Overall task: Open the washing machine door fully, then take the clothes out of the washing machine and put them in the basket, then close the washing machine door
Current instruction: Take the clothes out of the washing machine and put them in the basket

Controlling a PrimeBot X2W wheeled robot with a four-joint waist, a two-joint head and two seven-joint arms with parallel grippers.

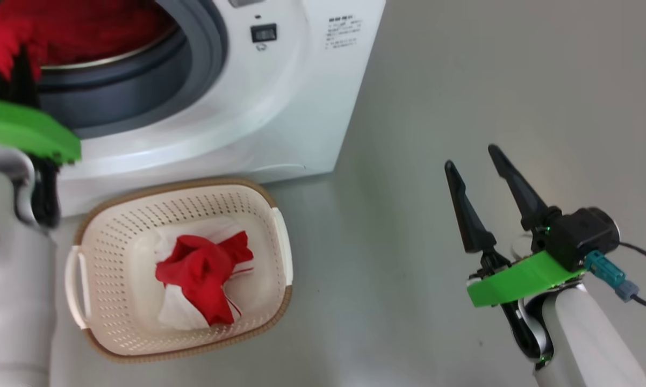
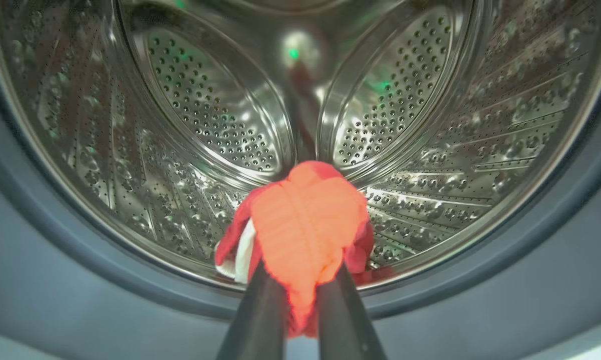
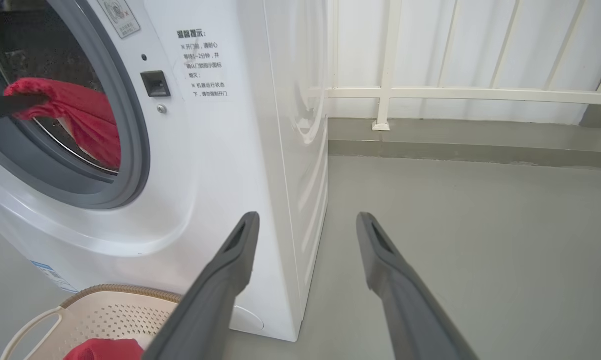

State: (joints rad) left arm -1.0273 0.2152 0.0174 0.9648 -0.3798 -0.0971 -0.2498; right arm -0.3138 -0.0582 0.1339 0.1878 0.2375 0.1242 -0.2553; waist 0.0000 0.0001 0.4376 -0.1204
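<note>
At the mouth of the big white boxy front-loading washing machine [image 1: 280, 107]: the left gripper [image 2: 300, 274], two long dark fingers pinched tight on a bright red ribbed fabric garment with a white part [image 2: 305, 220]. Held just in front of the perforated steel drum [image 2: 195, 100], low against its shiny lip and inside the grey rubber ring [image 2: 35, 250]. From the right wrist camera, seen hanging down red from the dark fingertip across that lip. Probably partly inside the drum's opening, though hard to settle from the side. In the head camera, blurred at the upper left, above a green wrist plate [image 1: 27, 131].

On the grey floor [image 1: 409, 269] just in front of the washing machine, below its opening: a small cream-white perforated plastic basket [image 1: 108, 258] with a brown woven-look rim and side handles. Inside it, a second bundle of red and white clothes [image 1: 205, 269], crumpled at the middle of the bottom.

To the right of the washing machine, past its front corner and well apart from the basket: the right gripper [image 1: 471, 156], spread wide, nothing between its fingers, hovering over the floor. Pointed alongside the machine's white side panel toward a white railing [image 3: 390, 92] behind.

On the machine's front, right of the opening: a small black latch socket [image 1: 263, 33] and a printed text label [image 1: 344, 33].
</note>
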